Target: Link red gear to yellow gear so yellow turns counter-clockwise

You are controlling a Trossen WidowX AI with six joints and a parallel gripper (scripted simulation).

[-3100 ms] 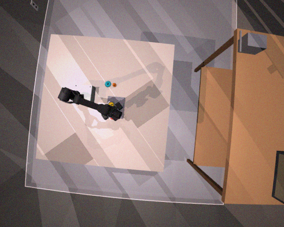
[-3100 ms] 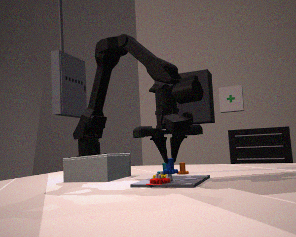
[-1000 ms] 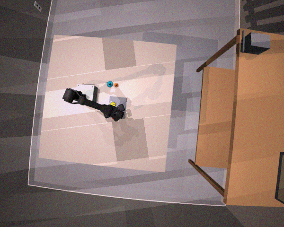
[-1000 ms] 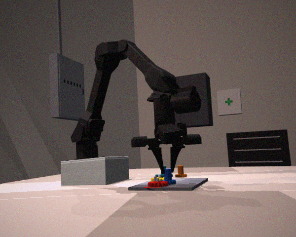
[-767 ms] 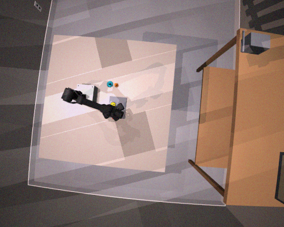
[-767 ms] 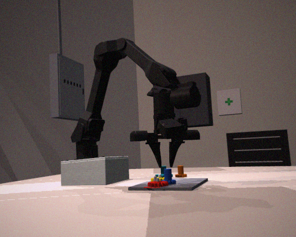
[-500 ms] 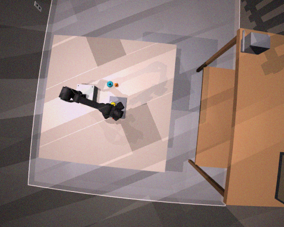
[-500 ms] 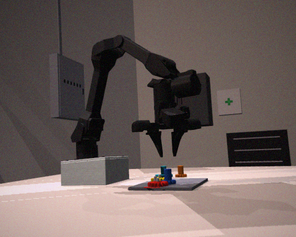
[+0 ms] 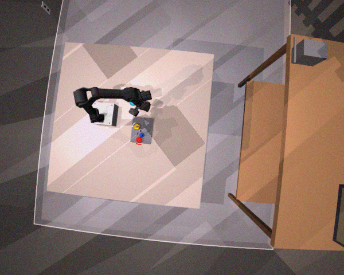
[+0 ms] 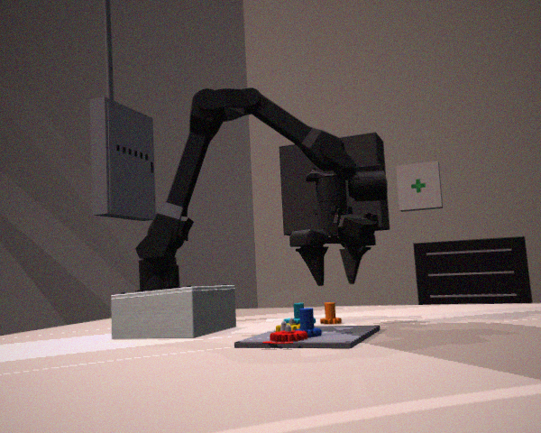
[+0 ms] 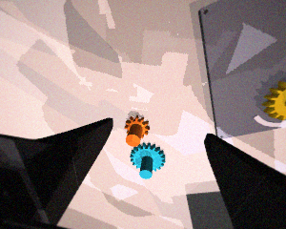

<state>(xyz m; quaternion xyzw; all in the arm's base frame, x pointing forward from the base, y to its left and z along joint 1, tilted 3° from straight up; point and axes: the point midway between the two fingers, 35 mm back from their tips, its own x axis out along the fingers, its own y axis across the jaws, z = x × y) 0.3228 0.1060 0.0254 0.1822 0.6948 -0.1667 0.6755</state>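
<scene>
The grey board [image 9: 149, 130] [image 10: 350, 337] [image 11: 229, 105] carries the red gear [image 9: 140, 140] [image 10: 288, 336] and the yellow gear [image 9: 137, 126] [image 11: 280, 101]. A blue gear [image 9: 141, 134] [image 10: 307, 321] with a tall handle stands upright on the board beside the red gear, teeth apparently touching. Small grey pegs [image 9: 140, 130] show between blue and yellow. A teal gear [image 9: 132, 103] [image 10: 298, 309] [image 11: 148, 158] and a smaller orange gear [image 10: 330, 313] [image 11: 136, 128] stand upright on the table, close together. My gripper [image 10: 335, 283] [image 11: 157, 129] is open and empty, above the loose gears. The arm hides the orange gear in the top view.
The arm's pale base block [image 9: 105, 113] [image 10: 151, 314] stands left of the board. In the wrist view, the board is to the right of the two loose gears. Shadows and light stripes cross the table [image 9: 106, 177].
</scene>
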